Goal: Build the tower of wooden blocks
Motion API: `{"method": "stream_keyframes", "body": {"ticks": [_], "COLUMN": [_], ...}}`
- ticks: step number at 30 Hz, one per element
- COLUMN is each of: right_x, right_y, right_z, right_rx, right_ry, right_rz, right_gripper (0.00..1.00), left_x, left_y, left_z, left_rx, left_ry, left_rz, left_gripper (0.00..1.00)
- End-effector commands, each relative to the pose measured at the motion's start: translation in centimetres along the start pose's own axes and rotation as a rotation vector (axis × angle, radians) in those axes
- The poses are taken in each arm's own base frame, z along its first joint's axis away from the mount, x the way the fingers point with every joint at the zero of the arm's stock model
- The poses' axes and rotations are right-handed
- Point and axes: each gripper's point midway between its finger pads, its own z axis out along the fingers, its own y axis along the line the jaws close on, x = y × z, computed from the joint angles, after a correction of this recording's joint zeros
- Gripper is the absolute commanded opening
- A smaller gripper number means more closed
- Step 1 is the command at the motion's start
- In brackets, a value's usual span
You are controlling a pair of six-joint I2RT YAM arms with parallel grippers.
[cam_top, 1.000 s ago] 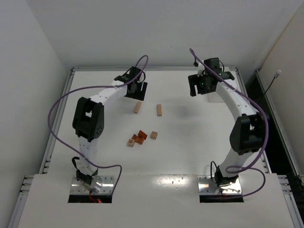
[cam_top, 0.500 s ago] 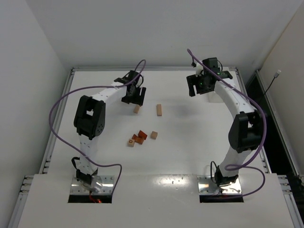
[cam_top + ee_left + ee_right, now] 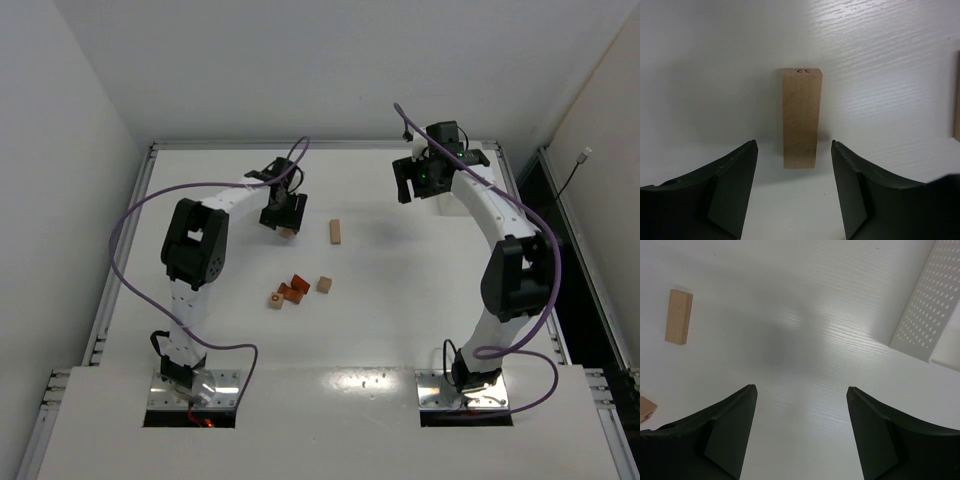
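On the white table (image 3: pixel 400 300): loose blocks for the wood block tower, with both grippers over the far half.
Left gripper (image 3: pixel 794 145) is low over a pale bar (image 3: pixel 801 117) that lies flat, jaws spread, one on each side of the bar's near end with a gap on both sides and no contact. A second pale bar (image 3: pixel 335 232) lies just to the right, apart from the first. Nearer the arm bases is a small cluster: a pale cube (image 3: pixel 324 285), reddish blocks (image 3: pixel 295 288) touching each other, and a pale cube with a ring marked on it. Right gripper (image 3: pixel 801 390) hangs above bare table, jaws spread wide and holding nothing, near the white perforated tray (image 3: pixel 925 305).
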Motion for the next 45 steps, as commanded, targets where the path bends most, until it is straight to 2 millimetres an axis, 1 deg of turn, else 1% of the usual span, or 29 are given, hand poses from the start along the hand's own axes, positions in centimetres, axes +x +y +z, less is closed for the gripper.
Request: {"method": "stream_keyframes", "body": {"ticks": [1,4,5,6,8,10,11,12,13,14,18,20,21,22,23,25,26,27,30,31,32,34,35,36,39,40,43,44,45], "right_x": [-1.6,-1.6,-1.6,-1.6,-2.0,-1.7,-1.8,-1.8,-1.8,-1.8,-1.9,-1.6,-1.2,-1.2,-1.0,-0.9,-0.6,-0.3,-0.3,-0.3,-0.4,0.0,0.2,0.0,0.6,0.7,0.9,0.9,0.9], "right_y": [0.0,0.0,0.0,0.0,0.0,-0.2,0.2,0.2,0.2,0.2,0.2,0.2,0.4,0.4,0.5,0.5,0.6,0.6,0.6,0.8,0.4,0.4,0.5,0.5,0.6,0.6,0.7,0.7,0.7], "right_z": [-0.1,-0.1,-0.1,-0.1,-0.3,0.1,0.1,0.1,0.1,0.1,0.3,0.1,0.3,0.3,0.1,0.0,-0.1,0.0,-0.5,-0.5,-0.8,-0.6,-0.8,-1.1,-1.1,-1.4,-1.6,-1.6,-1.6], "right_rx": [-0.008,-0.007,-0.007,-0.007,-0.006,0.002,-0.004,-0.004,-0.004,-0.004,-0.004,-0.004,-0.015,-0.015,-0.015,-0.014,-0.015,-0.016,-0.015,-0.024,-0.017,-0.019,-0.019,-0.018,-0.019,-0.019,-0.019,-0.019,-0.019], "right_ry": [-0.051,-0.051,-0.051,-0.051,-0.06,-0.049,-0.05,-0.05,-0.05,-0.05,-0.05,-0.047,-0.037,-0.037,-0.036,-0.042,-0.039,-0.03,-0.037,-0.038,-0.047,-0.037,-0.035,-0.044,-0.035,-0.037,-0.037,-0.037,-0.037], "right_rz": [-0.012,-0.021,-0.021,-0.021,-0.022,-0.021,-0.028,-0.028,-0.028,-0.028,-0.028,-0.028,-0.027,-0.027,-0.018,-0.018,-0.018,-0.017,-0.018,-0.018,-0.012,-0.011,-0.002,-0.002,-0.001,-0.002,-0.002,-0.002,-0.002], "right_gripper": [0.7,0.7,0.7,0.7,0.7,0.7,0.7,0.7,0.7,0.7,0.7,0.7,0.7,0.7,0.7,0.7,0.7,0.7,0.7,0.7,0.7,0.7,0.7,0.7,0.7,0.7,0.7,0.7,0.7], "left_x": [-0.9,-1.1,-1.2,-0.9,-1.4,-1.3,-1.8,-1.4,-1.5,-1.1,-1.8,-0.9,-0.8,-1.2,-0.7,-0.9,-0.6,-0.6,-0.4,-0.4,-0.4,-0.3,-0.6,-0.6,-1.3,-1.1,-2.0,-1.6,-2.2], "left_y": [-0.8,-0.9,-0.8,-0.8,-1.1,-1.1,-1.1,-1.7,-1.5,-1.8,-2.4,-3.6,-4.0,-4.5,-5.2,-5.9,-5.8,-6.5,-7.5,-7.5,-7.3,-7.9,-8.0,-8.0,-8.1,-8.0,-8.7,-8.8,-9.0], "left_z": [0.7,1.3,1.6,2.1,2.1,2.3,2.2,2.1,2.1,2.1,0.2,-0.2,-0.3,-0.9,-1.3,-1.9,-1.7,-2.2,-2.3,-2.3,-2.3,-2.3,-2.5,-2.1,-2.2,-1.7,-1.4,-1.0,-1.3], "left_rx": [0.03,0.03,0.029,0.028,0.04,0.039,0.041,0.043,0.03,0.019,-0.025,-0.027,-0.033,-0.032,-0.04,-0.045,-0.048,-0.038,-0.036,-0.036,-0.044,-0.039,-0.036,-0.036,-0.04,-0.044,-0.021,-0.017,-0.011], "left_ry": [-0.021,-0.017,-0.016,-0.006,-0.016,-0.007,-0.017,-0.006,-0.008,0.002,-0.039,-0.027,-0.03,-0.047,-0.047,-0.064,-0.056,-0.065,-0.067,-0.067,-0.07,-0.07,-0.078,-0.079,-0.097,-0.087,-0.101,-0.088,-0.101], "left_rz": [0.002,0.002,0.012,0.012,0.012,0.012,0.012,0.012,0.003,0.002,-0.089,-0.096,-0.105,-0.118,-0.098,-0.118,-0.117,-0.115,-0.104,-0.104,-0.104,-0.103,-0.105,-0.105,-0.107,-0.106,-0.117,-0.115,-0.117], "left_gripper": [0.57,0.51,0.47,0.44,0.41,0.33,0.29,0.15,0.05,0.0,0.0,0.0,0.0,0.0,0.0,0.0,0.0,0.0,0.0,0.0,0.0,0.0,0.0,0.0,0.0,0.0,0.0,0.0,0.0]}}
